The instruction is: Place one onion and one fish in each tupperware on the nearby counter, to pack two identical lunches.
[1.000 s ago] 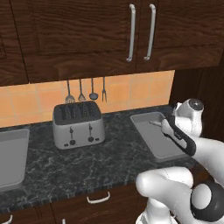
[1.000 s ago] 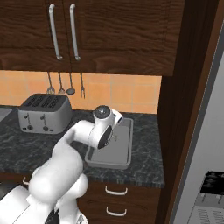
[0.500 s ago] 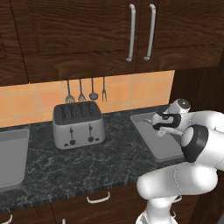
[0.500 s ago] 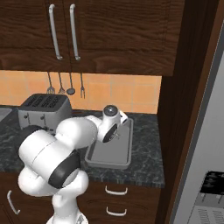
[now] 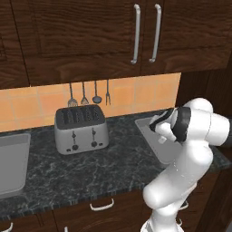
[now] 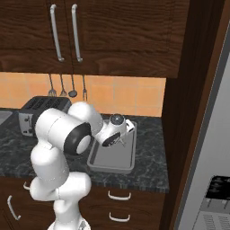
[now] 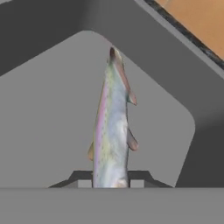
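My gripper (image 7: 110,183) is shut on a silvery pink fish (image 7: 113,131), which hangs tail-first from the fingertips. Below it lies the flat grey floor of the right tupperware (image 7: 48,113). In the left base view the hand (image 5: 164,127) hovers over that tupperware (image 5: 166,153) at the right end of the counter (image 5: 113,172). The right base view has the hand (image 6: 117,134) above the tupperware's (image 6: 112,162) far end. A second tupperware (image 5: 11,163) sits at the counter's left end. The onion is out of view.
A silver toaster (image 5: 81,129) stands mid-counter between the two trays. Utensils (image 5: 88,93) hang on the orange tile wall behind it. Dark cabinets hang overhead. A tall wooden panel and a fridge (image 6: 211,157) close off the right side.
The arm has swung round: its elbow has risen and come forward, and the hand has shifted towards the tray's far end with the fish still gripped.
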Robot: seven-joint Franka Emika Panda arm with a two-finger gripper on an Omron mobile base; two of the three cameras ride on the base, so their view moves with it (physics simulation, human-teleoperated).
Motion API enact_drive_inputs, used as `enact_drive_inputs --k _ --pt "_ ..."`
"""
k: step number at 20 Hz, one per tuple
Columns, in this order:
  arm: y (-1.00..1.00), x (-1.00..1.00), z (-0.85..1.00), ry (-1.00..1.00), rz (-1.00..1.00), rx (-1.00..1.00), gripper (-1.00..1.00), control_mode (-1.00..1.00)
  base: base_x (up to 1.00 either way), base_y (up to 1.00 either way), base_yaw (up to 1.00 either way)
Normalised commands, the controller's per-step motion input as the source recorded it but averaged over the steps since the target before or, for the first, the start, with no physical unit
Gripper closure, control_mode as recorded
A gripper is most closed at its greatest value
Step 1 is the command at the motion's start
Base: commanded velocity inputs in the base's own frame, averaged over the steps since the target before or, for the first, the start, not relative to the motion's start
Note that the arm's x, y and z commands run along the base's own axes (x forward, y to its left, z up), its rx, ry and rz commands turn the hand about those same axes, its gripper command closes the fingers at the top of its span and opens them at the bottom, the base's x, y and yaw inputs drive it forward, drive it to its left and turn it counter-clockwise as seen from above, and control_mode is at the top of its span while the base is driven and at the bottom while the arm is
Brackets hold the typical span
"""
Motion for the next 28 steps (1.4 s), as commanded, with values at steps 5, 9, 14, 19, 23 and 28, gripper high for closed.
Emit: enact_drive_inputs --k 5,9,14,19,23,28 --pt "-0.11 0.4 -0.31 0.05 -0.05 0.05 -1.0 -1.0 0.0 0.0 0.0" --pt "-0.32 -0.26 0.4 -0.06 -0.02 0.08 -1.0 -1.0 0.0 0.0 0.0" --pt "0.09 -0.56 0.99 -0.12 -0.06 0.0 -1.0 -1.0 0.0 0.0 0.0" --pt "0.24 -0.09 1.0 -0.01 -0.14 -0.04 -1.0 -1.0 0.0 0.0 0.0" --pt "0.03 -0.02 1.0 0.11 -0.13 -0.01 -1.0 -1.0 0.0 0.0 0.0" --pt "0.0 -0.12 1.0 0.16 -0.05 -0.01 -1.0 -1.0 0.0 0.0 0.0"
